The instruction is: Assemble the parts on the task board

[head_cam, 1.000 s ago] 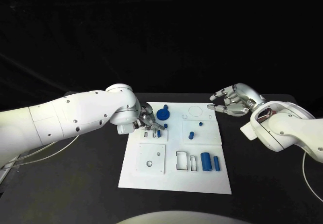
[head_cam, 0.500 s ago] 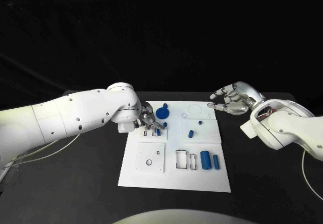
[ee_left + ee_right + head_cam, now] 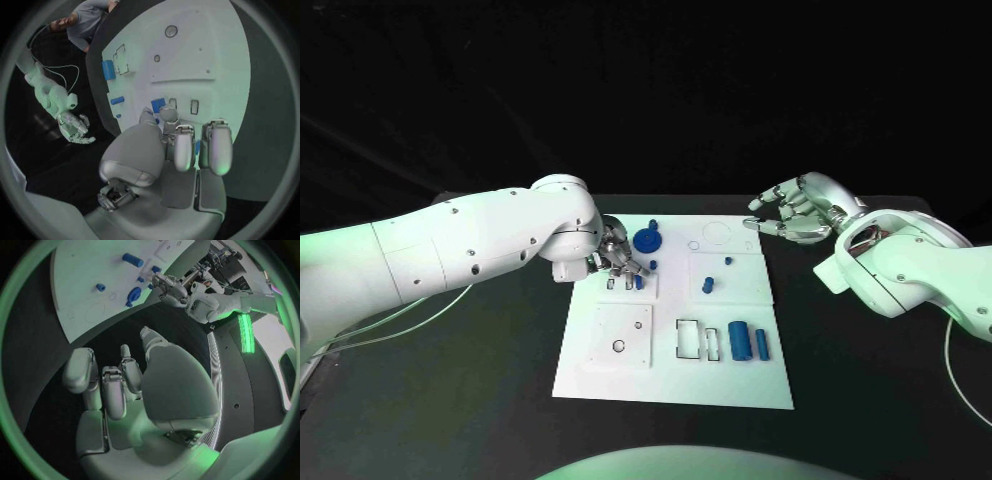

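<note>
The task board (image 3: 675,350) lies mid-table, partly assembled. The left hand (image 3: 620,262) works a small blue part (image 3: 639,283) at its far-left slots; whether its fingers grasp it, one cannot tell. The right hand (image 3: 795,218) waits curled, holding nothing. 2 blue cylinders (image 3: 749,343) lie unplaced.

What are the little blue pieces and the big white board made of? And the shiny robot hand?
The small blue cylinder pieces look like matte plastic: even colour, no glint. The flat white task board seems to be smooth plastic or painted sheet; I cannot tell which. The silver left robot hand looks like brushed metal with a soft sheen, though it may be coated plastic.
</note>
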`<action>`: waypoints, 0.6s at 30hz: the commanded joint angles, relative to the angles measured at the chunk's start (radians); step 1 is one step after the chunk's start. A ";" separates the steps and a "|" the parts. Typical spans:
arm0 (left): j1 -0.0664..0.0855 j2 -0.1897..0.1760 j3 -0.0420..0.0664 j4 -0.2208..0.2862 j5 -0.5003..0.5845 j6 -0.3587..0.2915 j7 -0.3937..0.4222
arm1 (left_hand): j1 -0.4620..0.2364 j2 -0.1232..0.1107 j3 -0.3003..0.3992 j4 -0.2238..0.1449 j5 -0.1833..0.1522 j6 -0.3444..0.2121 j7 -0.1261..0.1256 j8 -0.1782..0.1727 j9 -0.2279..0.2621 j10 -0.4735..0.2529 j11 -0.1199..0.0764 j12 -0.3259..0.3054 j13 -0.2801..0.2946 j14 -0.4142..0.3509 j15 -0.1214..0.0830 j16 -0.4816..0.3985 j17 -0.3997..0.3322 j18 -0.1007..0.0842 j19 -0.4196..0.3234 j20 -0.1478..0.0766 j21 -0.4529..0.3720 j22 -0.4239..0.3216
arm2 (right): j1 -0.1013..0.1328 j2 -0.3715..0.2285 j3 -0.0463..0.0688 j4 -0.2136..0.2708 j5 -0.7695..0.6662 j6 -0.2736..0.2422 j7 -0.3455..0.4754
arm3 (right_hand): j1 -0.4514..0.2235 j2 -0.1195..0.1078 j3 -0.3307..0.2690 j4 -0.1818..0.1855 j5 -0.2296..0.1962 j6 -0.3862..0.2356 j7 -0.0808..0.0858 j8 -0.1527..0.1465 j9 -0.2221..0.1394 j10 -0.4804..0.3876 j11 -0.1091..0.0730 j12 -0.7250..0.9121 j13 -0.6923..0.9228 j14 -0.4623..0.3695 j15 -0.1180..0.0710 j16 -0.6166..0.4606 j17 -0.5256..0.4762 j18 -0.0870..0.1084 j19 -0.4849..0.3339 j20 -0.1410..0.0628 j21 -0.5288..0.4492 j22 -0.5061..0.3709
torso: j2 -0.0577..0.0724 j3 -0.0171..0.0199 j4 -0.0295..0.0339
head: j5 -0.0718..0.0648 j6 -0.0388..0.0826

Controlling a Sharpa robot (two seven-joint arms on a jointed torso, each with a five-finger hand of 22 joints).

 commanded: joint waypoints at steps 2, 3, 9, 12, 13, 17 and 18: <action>0.001 0.005 0.000 -0.005 0.019 0.034 -0.005 | 0.007 -0.001 -0.025 0.000 0.005 -0.005 -0.002 -0.003 0.001 -0.006 0.002 0.005 0.001 0.100 0.006 0.003 0.230 -0.019 0.025 0.004 0.007 0.114 | 0.000 0.003 0.000 -0.001 -0.012 0.016 -0.002 | 0.001 -0.010 0.000 0.003 0.005 0.005 -0.002 0.007 0.001 -0.006 -0.001 -0.005 0.000 0.094 -0.001 -0.004 0.221 0.004 -0.007 0.000 -0.004 -0.001 | 0.000 0.0001 0.0007 | -0.001 -0.002; 0.001 0.006 0.000 -0.006 0.022 0.037 -0.006 | 0.008 0.001 -0.024 0.000 0.006 -0.005 -0.002 -0.003 0.001 -0.007 0.002 0.005 0.000 0.100 0.006 0.004 0.231 -0.019 0.025 0.004 0.007 0.114 | 0.000 0.003 0.000 -0.002 -0.012 0.017 -0.002 | 0.003 -0.010 0.001 0.002 0.005 0.006 -0.002 0.007 0.001 -0.005 -0.002 -0.004 0.000 0.094 -0.001 -0.004 0.222 0.004 -0.006 0.000 -0.003 0.000 | 0.000 0.0001 0.0006 | -0.001 -0.002; 0.001 0.010 0.000 -0.014 0.030 0.043 -0.007 | 0.020 0.007 -0.021 -0.002 0.015 -0.005 -0.003 -0.004 0.001 -0.009 0.001 0.005 -0.001 0.101 0.006 0.005 0.232 -0.020 0.026 0.004 0.008 0.116 | 0.000 0.006 0.000 -0.003 -0.012 0.018 -0.002 | 0.004 -0.010 0.001 0.002 0.005 0.006 -0.002 0.007 0.002 -0.005 -0.002 -0.004 0.000 0.094 -0.001 -0.004 0.222 0.004 -0.006 0.000 -0.003 0.000 | 0.002 0.0004 0.0003 | 0.000 -0.005; 0.001 0.013 0.000 -0.016 0.035 0.044 -0.007 | 0.027 0.008 -0.020 -0.003 0.017 -0.005 -0.003 -0.005 0.001 -0.011 0.001 0.005 -0.002 0.101 0.005 0.006 0.234 -0.020 0.026 0.004 0.009 0.118 | 0.000 0.006 0.000 -0.004 -0.012 0.019 -0.003 | 0.005 -0.009 0.002 0.002 0.005 0.007 -0.002 0.008 0.002 -0.004 -0.002 -0.003 0.001 0.094 -0.001 -0.004 0.222 0.004 -0.006 0.000 -0.003 0.000 | 0.002 0.0000 -0.0001 | -0.001 -0.006; 0.001 0.014 0.000 -0.016 0.037 0.044 -0.007 | 0.034 0.008 -0.020 -0.004 0.017 -0.005 -0.004 -0.005 0.001 -0.012 0.000 0.005 -0.002 0.101 0.005 0.006 0.234 -0.020 0.027 0.003 0.010 0.119 | 0.000 0.006 0.000 -0.005 -0.012 0.019 -0.003 | 0.005 -0.008 0.002 0.002 0.005 0.007 -0.002 0.008 0.002 -0.004 -0.002 -0.003 0.001 0.094 -0.001 -0.004 0.222 0.004 -0.006 0.000 -0.003 0.000 | 0.002 -0.0002 -0.0003 | -0.001 -0.007; 0.001 0.018 0.000 -0.018 0.047 0.045 -0.006 | 0.072 0.016 -0.011 -0.005 -0.013 -0.004 -0.006 -0.008 0.001 -0.014 -0.002 0.006 -0.004 0.101 0.003 0.007 0.235 -0.020 0.027 0.002 0.011 0.123 | 0.000 0.007 -0.001 -0.006 -0.012 0.020 -0.003 | 0.005 -0.008 0.003 0.003 0.005 0.008 -0.002 0.008 0.003 -0.005 -0.002 -0.004 0.001 0.094 -0.001 -0.004 0.221 0.004 -0.006 0.000 -0.004 -0.001 | 0.001 -0.0002 0.0004 | 0.000 -0.010; 0.001 0.018 -0.001 -0.019 0.049 0.046 -0.006 | 0.087 0.019 -0.006 -0.006 -0.015 -0.004 -0.007 -0.009 0.001 -0.016 -0.003 0.005 -0.006 0.101 0.003 0.007 0.235 -0.020 0.027 0.001 0.011 0.124 | 0.000 0.007 -0.001 -0.006 -0.012 0.020 -0.004 | 0.005 -0.008 0.003 0.003 0.005 0.008 -0.002 0.008 0.003 -0.005 -0.002 -0.004 0.001 0.094 -0.001 -0.004 0.221 0.004 -0.006 0.000 -0.004 -0.001 | 0.001 -0.0003 0.0006 | 0.000 -0.010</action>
